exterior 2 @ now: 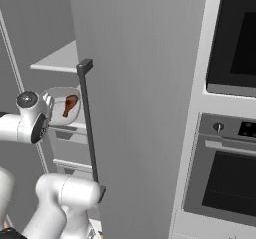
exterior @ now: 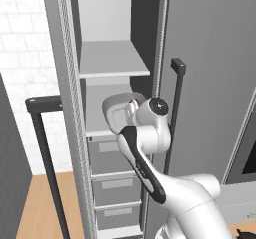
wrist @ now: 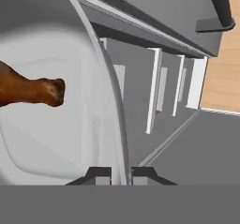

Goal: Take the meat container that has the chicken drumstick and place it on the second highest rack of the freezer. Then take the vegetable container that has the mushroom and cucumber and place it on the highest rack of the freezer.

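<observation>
The meat container (exterior 2: 59, 99) is a shallow grey-white tray, and the reddish-brown chicken drumstick (exterior 2: 70, 105) lies in it. It is inside the open freezer (exterior: 114, 58), level with the lower of the two flat shelves (exterior: 96, 131). I cannot tell whether it rests on that shelf. In the hand view my gripper (wrist: 120, 175) is shut on the container's rim (wrist: 108, 101), with one fingertip on each side. The drumstick (wrist: 29, 91) shows at the left there. The arm hides most of the container (exterior: 120, 100) in the left base view. The vegetable container is out of view.
Stacked grey drawers (exterior: 115, 188) lie below the shelves. A tall grey door with a black bar handle (exterior 2: 87, 123) stands right of the opening, and another black handle (exterior: 42, 104) is on the left. The oven tower (exterior 2: 230, 158) is further right. Wooden floor (exterior: 45, 208) lies below.
</observation>
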Motion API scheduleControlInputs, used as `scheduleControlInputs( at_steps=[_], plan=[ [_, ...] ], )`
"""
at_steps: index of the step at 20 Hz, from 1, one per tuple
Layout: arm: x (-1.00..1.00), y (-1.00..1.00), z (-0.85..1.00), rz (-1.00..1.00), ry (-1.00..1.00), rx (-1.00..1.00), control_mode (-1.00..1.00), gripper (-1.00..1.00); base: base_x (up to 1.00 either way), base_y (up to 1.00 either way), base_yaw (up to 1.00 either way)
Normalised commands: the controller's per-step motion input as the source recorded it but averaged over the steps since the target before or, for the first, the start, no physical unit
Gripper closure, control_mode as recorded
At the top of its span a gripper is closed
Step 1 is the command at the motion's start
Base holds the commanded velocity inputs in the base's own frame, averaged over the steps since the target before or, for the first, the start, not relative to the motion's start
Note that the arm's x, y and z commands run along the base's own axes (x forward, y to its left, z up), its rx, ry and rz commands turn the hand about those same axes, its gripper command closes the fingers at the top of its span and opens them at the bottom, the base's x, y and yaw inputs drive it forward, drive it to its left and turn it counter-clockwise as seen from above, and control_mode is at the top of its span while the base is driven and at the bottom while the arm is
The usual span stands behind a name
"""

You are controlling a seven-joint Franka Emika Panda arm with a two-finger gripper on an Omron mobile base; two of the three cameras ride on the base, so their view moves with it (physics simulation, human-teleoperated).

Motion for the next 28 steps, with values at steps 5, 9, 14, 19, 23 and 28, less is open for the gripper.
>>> scheduleControlInputs(
  at_steps=[5,9,14,19,23,28],
  plan=[
    [0.66,0.26,0.0,-0.14,-0.05,-0.09,-1.0,1.0,0.0,0.0,0.0],
    [0.33,0.05,0.0,-0.02,0.0,0.04,-1.0,1.0,0.0,0.0,0.0],
    [0.35,0.0,0.0,0.0,0.0,0.02,-1.0,1.0,0.0,0.0,0.0],
    [0.44,0.0,-0.02,0.0,0.0,0.0,-1.0,1.0,0.0,0.0,0.0],
    [0.45,0.0,-0.08,0.0,0.0,0.0,-1.0,1.0,0.0,0.0,0.0],
    [0.28,0.0,-0.15,0.0,0.0,0.0,-1.0,1.0,0.0,0.0,0.0]
  ],
)
